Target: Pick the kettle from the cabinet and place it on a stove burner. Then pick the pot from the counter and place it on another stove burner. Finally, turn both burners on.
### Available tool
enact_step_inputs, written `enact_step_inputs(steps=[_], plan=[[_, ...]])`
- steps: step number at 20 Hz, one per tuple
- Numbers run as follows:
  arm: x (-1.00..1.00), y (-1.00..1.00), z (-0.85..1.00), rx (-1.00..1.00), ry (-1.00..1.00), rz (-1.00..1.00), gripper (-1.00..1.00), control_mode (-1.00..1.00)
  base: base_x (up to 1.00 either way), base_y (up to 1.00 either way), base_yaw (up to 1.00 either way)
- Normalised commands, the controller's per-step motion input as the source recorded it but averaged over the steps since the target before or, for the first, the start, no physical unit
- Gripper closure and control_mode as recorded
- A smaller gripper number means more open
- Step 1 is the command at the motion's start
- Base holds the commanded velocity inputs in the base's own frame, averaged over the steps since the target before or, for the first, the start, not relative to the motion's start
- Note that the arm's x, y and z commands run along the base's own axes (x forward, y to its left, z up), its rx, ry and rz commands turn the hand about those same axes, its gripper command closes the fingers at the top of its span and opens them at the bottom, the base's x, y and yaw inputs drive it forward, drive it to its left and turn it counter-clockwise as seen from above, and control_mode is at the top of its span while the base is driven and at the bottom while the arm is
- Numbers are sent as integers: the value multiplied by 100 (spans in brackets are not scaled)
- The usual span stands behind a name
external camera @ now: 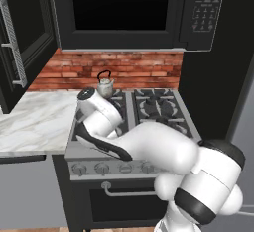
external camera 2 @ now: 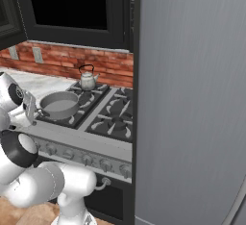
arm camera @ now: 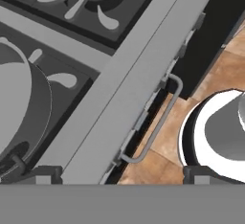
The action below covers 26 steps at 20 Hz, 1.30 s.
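**A:** Kitchen sim: red brick backsplash [external camera: 119, 70], black microwave with keypad [external camera: 129, 10] above a steel range with black cast-iron grates [external camera 2: 113, 118]. White-grey veined marble counter [external camera: 34, 119] sits left of the range, tall grey panel [external camera 2: 192, 99] on its right.

**B:** Kettle location?

**A:** Small rounded silvery-grey kettle with tall black arched handle [external camera: 105, 84] stands upright on the rear left burner, close to the brick. Same spot in the right base view [external camera 2: 88, 78].

**B:** Pot?

**A:** Wide shallow grey metal pot, no lid [external camera 2: 59, 105], is on the front left burner, directly in front of the kettle, the two apart. In the hand view its rim and one dark loop handle show at the left edge [arm camera: 28, 103].

**B:** Gripper state?

**A:** Two-finger gripper [arm camera: 117, 175] has its jaws spread fully apart, nothing between them. One dark fingertip [arm camera: 40, 174] is just beside the pot's loop handle; I can't tell if it touches. The other one is out over the wood floor [arm camera: 167, 141], past the range's front edge.

**B:** What's between the tips?

**A:** Steel front strip of the range, and the grey oven door handle [arm camera: 158, 122] below it.

**B:** Knobs?

**A:** Row of front knobs [external camera: 111, 167] is visible under the arm. Settings unreadable.
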Motion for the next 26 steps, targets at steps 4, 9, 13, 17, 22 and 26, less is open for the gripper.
enact_step_inputs(steps=[4,9,13,17,22,26], plan=[[-29,10,0,-3,0,2,-100,-100,0,0,0],[-18,1,-2,-2,0,2,-100,-100,0,0,0],[-22,0,-5,-5,-6,3,-100,-100,0,0,0],[-44,0,-3,-8,-11,2,-100,-100,0,0,0],[-53,1,-3,-9,-11,1,-100,-100,0,0,0],[-52,0,-3,-8,-9,0,-100,-100,0,0,0]])
